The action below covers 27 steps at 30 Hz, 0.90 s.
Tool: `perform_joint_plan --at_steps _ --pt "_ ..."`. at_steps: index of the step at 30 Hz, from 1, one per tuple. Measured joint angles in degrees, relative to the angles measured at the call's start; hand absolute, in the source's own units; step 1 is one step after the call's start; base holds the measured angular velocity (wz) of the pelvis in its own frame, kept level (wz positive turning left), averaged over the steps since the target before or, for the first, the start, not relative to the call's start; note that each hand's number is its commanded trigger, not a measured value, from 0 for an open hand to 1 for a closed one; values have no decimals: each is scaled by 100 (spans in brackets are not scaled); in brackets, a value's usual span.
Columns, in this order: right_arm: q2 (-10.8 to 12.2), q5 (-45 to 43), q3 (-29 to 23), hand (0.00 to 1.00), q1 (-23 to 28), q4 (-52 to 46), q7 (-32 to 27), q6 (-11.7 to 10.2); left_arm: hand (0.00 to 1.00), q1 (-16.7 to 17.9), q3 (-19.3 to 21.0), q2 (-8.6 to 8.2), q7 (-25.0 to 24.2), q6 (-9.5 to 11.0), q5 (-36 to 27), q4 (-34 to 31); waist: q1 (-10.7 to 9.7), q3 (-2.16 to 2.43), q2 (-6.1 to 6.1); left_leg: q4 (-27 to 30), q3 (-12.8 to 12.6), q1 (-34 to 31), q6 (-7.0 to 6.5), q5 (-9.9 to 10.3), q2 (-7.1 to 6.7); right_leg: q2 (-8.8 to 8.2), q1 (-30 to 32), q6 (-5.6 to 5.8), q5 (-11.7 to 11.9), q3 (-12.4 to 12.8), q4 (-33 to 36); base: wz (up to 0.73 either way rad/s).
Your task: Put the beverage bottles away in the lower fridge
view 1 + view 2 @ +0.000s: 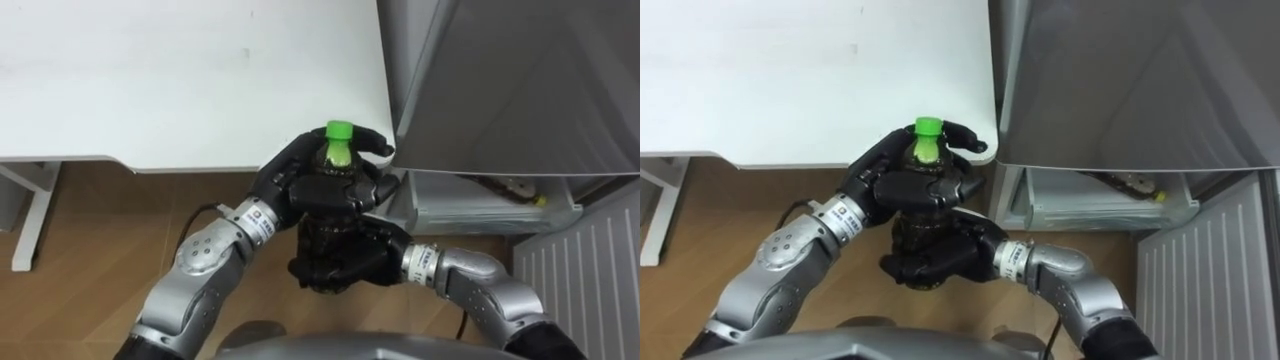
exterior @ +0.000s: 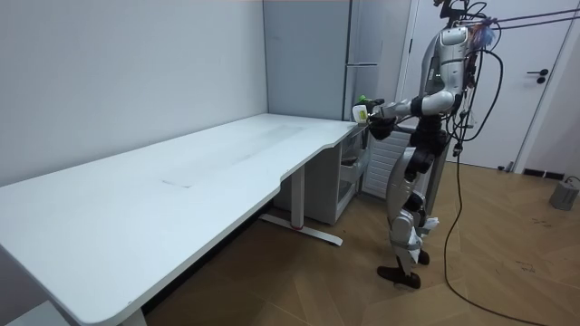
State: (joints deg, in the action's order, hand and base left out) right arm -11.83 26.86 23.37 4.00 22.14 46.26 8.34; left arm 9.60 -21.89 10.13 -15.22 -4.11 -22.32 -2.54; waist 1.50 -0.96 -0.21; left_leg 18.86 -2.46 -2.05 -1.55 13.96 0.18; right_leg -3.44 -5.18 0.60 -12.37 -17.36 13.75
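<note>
Both arms are bent in front of the chest, and the 2 hands meet on 1 bottle [image 1: 338,152] with a green cap. The left hand [image 1: 300,180] reaches in from the lower left, its fingers wrapped round the bottle's upper part just under the cap. The right hand [image 1: 340,262] sits directly beneath it, curled round the lower part. The bottle stands upright between them.

Beyond and left of the hands lies the white table [image 1: 180,80], its near right corner just behind the left hand. Under the hands is bare wooden floor [image 1: 90,230].

Right of the hands rises the grey fridge [image 1: 520,80], close beside the table's edge. A clear drawer [image 1: 490,210] shows under its door, with a white ribbed panel [image 1: 585,270] farther right.

In the room view the robot stands upright at the table's end.
</note>
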Motion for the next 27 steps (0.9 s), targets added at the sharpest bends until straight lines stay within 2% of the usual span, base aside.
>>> perform_joint_plan --at_steps 4,8,10,12,19,20,21,27 --pt "62 4 -87 100 -2 0 18 -228 0 2 29 54 109 54 259 -290 13 -24 -53 -33 -3 153 0 0 -5 2 -143 0 0 9 -23 0" --pt "119 -27 -232 100 -11 -64 149 -519 0 2 100 43 119 97 620 -654 38 -18 -67 -24 3 169 0 0 -1 7 -163 0 0 14 -34 0" --pt "122 -11 -244 100 -26 -65 197 -587 0 2 113 46 116 107 647 -724 38 -10 -55 -22 3 178 0 0 2 8 -164 -1 1 19 -31 0" --pt "123 -9 -268 100 -28 -58 238 -592 0 2 113 33 116 126 674 -731 41 1 -32 -21 3 194 0 0 2 8 -173 -2 2 22 -30 0" --pt "122 33 -275 100 -26 -47 300 -599 0 2 111 37 117 151 712 -758 11 -11 69 -26 13 239 0 1 4 10 -220 -2 2 25 -26 0" --pt "122 35 -275 100 -25 -47 310 -599 73 3 111 38 117 157 720 -759 5 -8 81 -26 13 239 0 1 4 10 -219 -2 2 25 -25 0" --pt "122 35 -277 100 -23 -47 311 -599 100 2 111 38 117 158 723 -759 2 -6 85 -26 13 240 1 1 4 10 -219 -2 2 25 -24 0" --pt "124 55 -277 100 -23 -43 315 -599 100 2 111 33 117 176 764 -761 14 -5 86 -23 11 256 0 1 3 10 -216 -2 2 33 -21 0"
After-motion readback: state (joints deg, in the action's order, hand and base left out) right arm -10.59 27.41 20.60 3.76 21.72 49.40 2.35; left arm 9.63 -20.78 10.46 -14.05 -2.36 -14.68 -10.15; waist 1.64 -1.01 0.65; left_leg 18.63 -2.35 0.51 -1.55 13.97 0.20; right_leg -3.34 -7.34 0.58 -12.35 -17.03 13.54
